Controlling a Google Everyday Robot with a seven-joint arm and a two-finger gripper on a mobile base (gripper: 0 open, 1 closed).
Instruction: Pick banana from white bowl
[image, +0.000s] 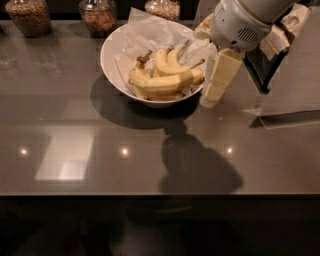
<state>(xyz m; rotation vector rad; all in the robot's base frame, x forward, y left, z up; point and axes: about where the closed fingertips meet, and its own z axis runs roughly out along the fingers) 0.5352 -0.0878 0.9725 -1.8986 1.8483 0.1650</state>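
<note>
Along the back edge of the glossy grey countertop stand three glass jars of brown grains: one at the far left, a second just behind the bowl's left rim, and a third cut off by the top of the view. The white bowl sits midway across the view on the counter, lined with crinkled white paper that rises above its far rim. The bananas lie inside it in a small yellow bunch, curved bodies stacked on their sides and brown stems pointing up and to the right – all within the bowl. Just beside the bowl's right rim, outside it, hangs the gripper: a cream-coloured piece slanting down and to the left, its tip low near the counter and close to the bowl's wall, though whether it touches either is unclear. Whether it is spread or closed cannot be told; nothing is seen in its grasp. Above it the rounded white wrist housing enters from the upper right – the arm reaches in at a steep downward tilt. Its dark shadow falls on the counter in front of the bowl.
</note>
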